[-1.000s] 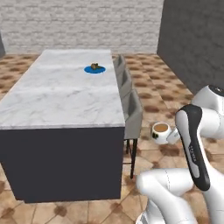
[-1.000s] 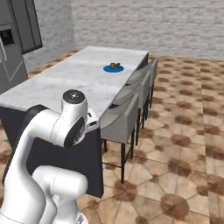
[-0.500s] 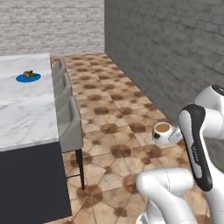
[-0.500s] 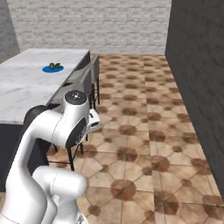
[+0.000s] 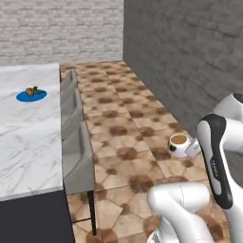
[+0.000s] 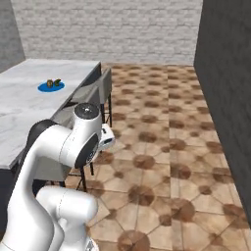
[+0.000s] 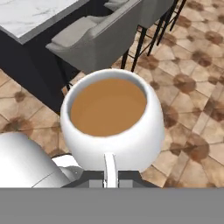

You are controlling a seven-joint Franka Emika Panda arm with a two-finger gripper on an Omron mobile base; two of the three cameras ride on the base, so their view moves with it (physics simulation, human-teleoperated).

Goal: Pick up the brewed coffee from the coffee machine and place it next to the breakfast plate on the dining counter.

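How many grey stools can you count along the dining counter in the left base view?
3, in a row along the dining counter: nearest stool, middle stool, farthest stool by the breakfast plate. More may sit out of frame.

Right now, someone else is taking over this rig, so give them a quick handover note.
Hand: shut on the mug of brewed coffee, held upright by its handle over the tiled floor, beside the stools.
Blue breakfast plate sits on the dining counter, well ahead and left of the mug.
Done: coffee picked up and carried away from the machine.
Left: bring the mug over the counter, set it down next to the plate, release.
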